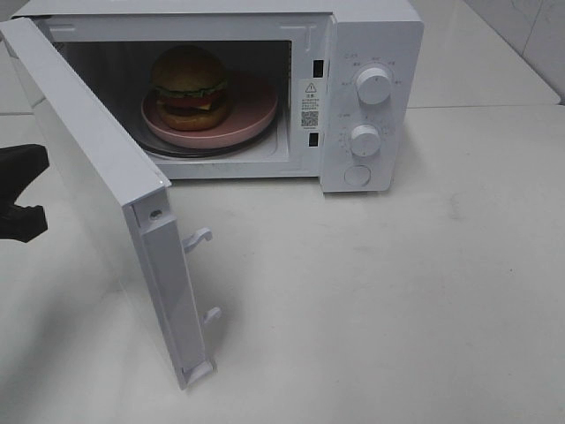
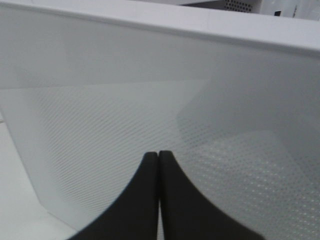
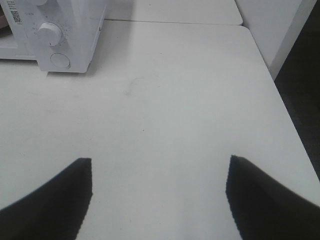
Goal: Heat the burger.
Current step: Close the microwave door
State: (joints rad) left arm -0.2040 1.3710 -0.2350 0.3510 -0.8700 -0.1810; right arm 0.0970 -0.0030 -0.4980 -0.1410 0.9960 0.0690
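Burger [image 1: 190, 87] sits inside the open microwave [image 1: 371, 35]; one claw is closed, the other spread wide.

From the high view, the burger stands upright on a round pink plate [image 1: 256, 119] in the oven cavity, left of centre on the plate. It has a glossy golden-brown bun, a green lettuce frill, a red and yellow layer and a dark patty. The door [image 1: 97, 194] swings out to the left. In the left wrist view, the left gripper [image 2: 159, 155] has its jaws pressed together with nothing between them, close to the door's dotted panel [image 2: 150, 100]. In the right wrist view, the right gripper [image 3: 160, 165] hangs with its jaws wide apart and empty above the white table [image 3: 165, 100], well away from the microwave.
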